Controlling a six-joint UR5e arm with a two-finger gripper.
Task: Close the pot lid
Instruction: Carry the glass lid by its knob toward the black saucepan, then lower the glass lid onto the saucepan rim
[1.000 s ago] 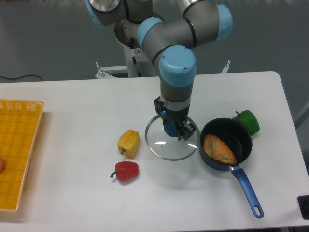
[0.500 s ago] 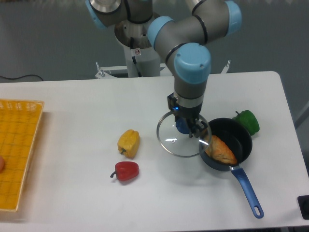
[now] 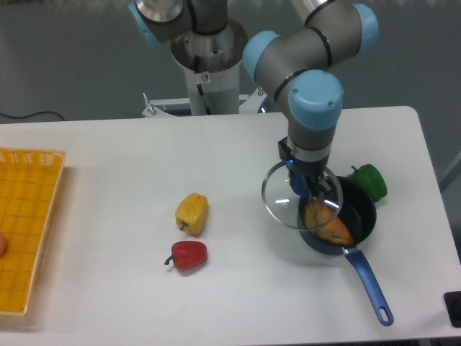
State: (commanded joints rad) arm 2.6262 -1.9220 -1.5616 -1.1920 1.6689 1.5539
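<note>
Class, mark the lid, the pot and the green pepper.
lid (image 3: 279, 202), fixed camera, left glass area.
pot (image 3: 364, 205), fixed camera, right inner wall.
green pepper (image 3: 370, 181), fixed camera, top of body.

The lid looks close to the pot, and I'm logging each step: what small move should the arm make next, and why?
Probably carry the lid a little further right before lowering. The gripper holds its blue knob, and the glass overlaps only the left part of the pot, so its rim is not yet centred over the opening, where orange food lies.
</note>
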